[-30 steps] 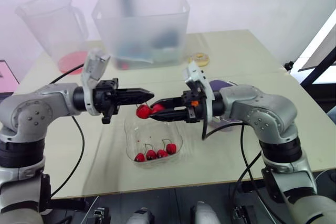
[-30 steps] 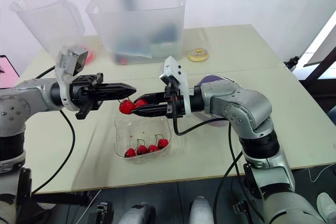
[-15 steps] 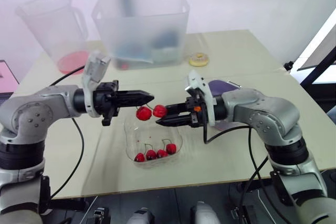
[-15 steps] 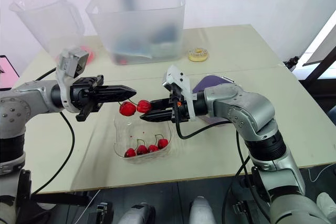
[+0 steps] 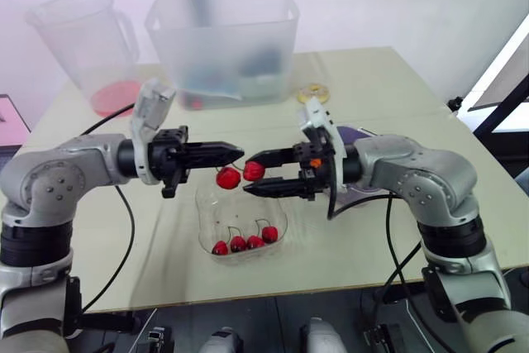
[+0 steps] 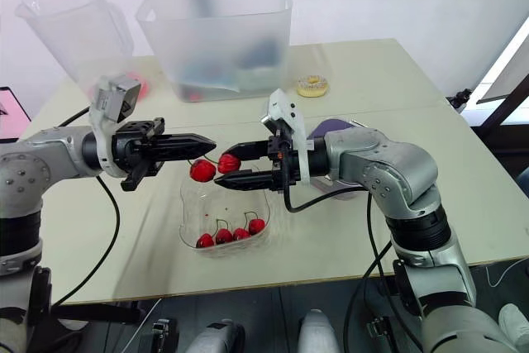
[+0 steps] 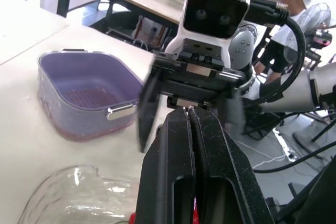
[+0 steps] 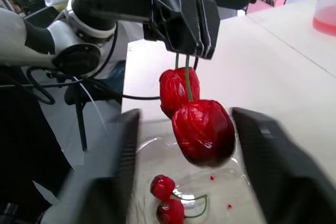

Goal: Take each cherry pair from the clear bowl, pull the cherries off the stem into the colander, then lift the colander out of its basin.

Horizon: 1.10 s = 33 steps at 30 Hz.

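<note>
A cherry pair hangs by its stem from my left gripper (image 5: pixel 235 152), which is shut on the stem above the clear bowl (image 5: pixel 242 222). One cherry (image 5: pixel 229 178) dangles lower and the other cherry (image 5: pixel 253 170) sits between the fingers of my right gripper (image 5: pixel 250 174), which is open and straddles it from the right. In the right wrist view that cherry (image 8: pixel 203 132) hangs between the spread fingers without touching them. Several more cherries (image 5: pixel 244 241) lie in the bowl. The purple colander (image 7: pixel 86 95) stands behind my right arm, partly hidden.
A large frosted tub (image 5: pixel 223 43) and a clear pitcher (image 5: pixel 83 39) stand at the back of the table. A small ring-shaped thing (image 5: pixel 313 93) lies right of the tub. The table's front edge (image 5: pixel 273 291) runs just beyond the bowl.
My right gripper has opened from being closed at the cherries and now straddles one cherry. The left gripper and the stem have stayed in place.
</note>
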{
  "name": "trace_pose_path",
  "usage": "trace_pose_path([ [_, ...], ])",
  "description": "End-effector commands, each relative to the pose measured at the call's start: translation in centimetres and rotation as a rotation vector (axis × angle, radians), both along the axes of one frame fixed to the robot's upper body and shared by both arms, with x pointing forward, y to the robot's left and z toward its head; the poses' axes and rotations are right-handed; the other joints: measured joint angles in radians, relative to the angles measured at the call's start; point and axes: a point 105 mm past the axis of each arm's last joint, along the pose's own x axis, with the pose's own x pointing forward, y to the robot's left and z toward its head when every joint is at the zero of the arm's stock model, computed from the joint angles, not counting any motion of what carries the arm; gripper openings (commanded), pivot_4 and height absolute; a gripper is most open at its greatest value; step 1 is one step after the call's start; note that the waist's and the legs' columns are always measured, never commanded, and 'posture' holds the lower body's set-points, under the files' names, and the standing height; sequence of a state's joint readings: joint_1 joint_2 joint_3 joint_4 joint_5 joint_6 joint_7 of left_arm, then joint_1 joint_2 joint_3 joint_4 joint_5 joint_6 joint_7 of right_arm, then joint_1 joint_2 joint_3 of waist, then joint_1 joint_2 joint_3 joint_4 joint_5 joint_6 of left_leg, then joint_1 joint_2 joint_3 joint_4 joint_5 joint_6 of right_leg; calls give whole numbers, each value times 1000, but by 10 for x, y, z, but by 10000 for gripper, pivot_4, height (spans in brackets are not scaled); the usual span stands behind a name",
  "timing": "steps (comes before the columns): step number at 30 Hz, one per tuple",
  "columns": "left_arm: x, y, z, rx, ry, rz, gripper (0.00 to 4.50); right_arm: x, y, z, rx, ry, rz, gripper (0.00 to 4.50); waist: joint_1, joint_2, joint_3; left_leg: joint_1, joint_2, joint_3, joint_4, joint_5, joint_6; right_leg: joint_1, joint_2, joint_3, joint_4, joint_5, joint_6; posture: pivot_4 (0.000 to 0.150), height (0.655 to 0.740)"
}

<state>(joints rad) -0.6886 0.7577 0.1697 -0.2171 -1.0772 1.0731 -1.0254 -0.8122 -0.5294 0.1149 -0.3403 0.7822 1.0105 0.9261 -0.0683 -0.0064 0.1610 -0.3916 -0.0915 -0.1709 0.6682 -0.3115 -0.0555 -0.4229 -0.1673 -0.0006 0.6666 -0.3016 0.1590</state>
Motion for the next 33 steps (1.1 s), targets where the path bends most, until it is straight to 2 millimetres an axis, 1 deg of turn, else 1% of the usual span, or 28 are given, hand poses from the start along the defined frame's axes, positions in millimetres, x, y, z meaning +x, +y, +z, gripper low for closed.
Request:
trace_pose_path([
  [1,-2,-2,8,-5,-50,-15,0,-6,4,9,10,-43,27,31873,0,0,0,0,0,0,0,0,0,0,0,0,0,0,0,1500,7400],
  [6,-3,-2,8,-4,-54,-12,0,-1,7,4,-12,-50,3,31873,-1,0,0,0,0,0,0,0,0,0,0,0,0,0,0,1500,7400],
  [10,-3,-2,7,-3,-57,-13,0,4,11,4,-5,-47,-3,31873,-1,0,0,0,0,0,0,0,0,0,0,0,0,0,0,1500,7400],
  [13,-3,-2,6,0,-60,-13,0,4,13,6,8,-42,8,23382,-1,0,0,0,0,0,0,0,0,0,0,0,0,0,0,1500,7400],
  [15,-4,-1,5,3,-58,-12,0,2,13,6,13,-40,19,13214,0,0,0,0,0,0,0,0,0,0,0,0,0,0,0,1500,7400],
  [17,-4,0,4,8,-57,-10,0,-1,13,7,16,-38,29,4123,0,0,0,0,0,0,0,0,0,0,0,0,0,0,0,1500,7400],
  [24,-4,2,4,16,-58,-6,0,-8,10,5,-1,-19,54,4123,0,0,0,0,0,0,0,0,0,0,0,0,0,0,0,1500,7400],
  [30,-3,3,4,17,-64,-5,0,-8,8,3,-13,-7,50,4123,-1,0,0,0,0,0,0,0,0,0,0,0,0,0,0,1500,7400],
  [33,-3,2,5,17,-66,-7,0,-6,5,-2,-37,1,38,4123,0,0,0,0,0,0,0,0,0,0,0,0,0,0,0,1500,7400],
])
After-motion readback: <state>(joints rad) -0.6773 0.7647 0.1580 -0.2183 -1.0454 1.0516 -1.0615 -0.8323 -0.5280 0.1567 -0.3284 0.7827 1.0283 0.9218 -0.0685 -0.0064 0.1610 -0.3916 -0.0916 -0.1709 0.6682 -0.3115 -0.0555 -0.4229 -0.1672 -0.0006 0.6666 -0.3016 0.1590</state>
